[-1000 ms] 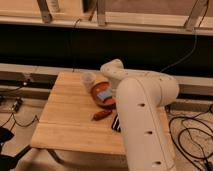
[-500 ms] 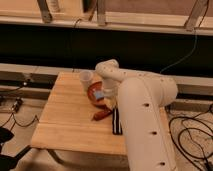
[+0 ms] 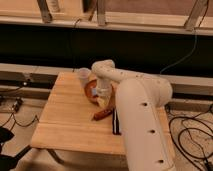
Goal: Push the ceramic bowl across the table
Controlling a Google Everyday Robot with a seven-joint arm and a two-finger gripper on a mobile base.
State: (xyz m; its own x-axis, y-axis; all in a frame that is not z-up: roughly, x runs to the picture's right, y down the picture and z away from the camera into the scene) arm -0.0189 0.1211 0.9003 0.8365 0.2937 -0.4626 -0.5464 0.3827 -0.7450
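arm [image 3: 142, 115]: thick white, it rises from the near right corner, covers the right part of the table, and bends over at the far side.
table [image 3: 65, 120]: light wood boards; the near and left parts are bare wood.
black thing [image 3: 116, 124]: narrow and dark, lying on the table just beside the arm, long axis near to far; i cannot tell what it is.
brown thing [image 3: 102, 114]: long and reddish-brown, lying tilted on the wood just near of the bowl.
gripper [image 3: 104, 96]: it points down from the bent wrist at the right part of the bowl, with its fingers closed together and nothing between them.
ceramic bowl [image 3: 91, 90]: at the far middle of the table; its visible part lies to the left of the gripper, which covers the right side.
contact: the gripper is at the bowl's right rim or just inside it; i cannot tell which.
cup [image 3: 83, 75]: pale and small, at the far left of the bowl, seems to touch its rim.
key relation: the bowl is left of the tool, so i judge a push goes leftward, better to the near left over bare wood, because far left would hit the cup.
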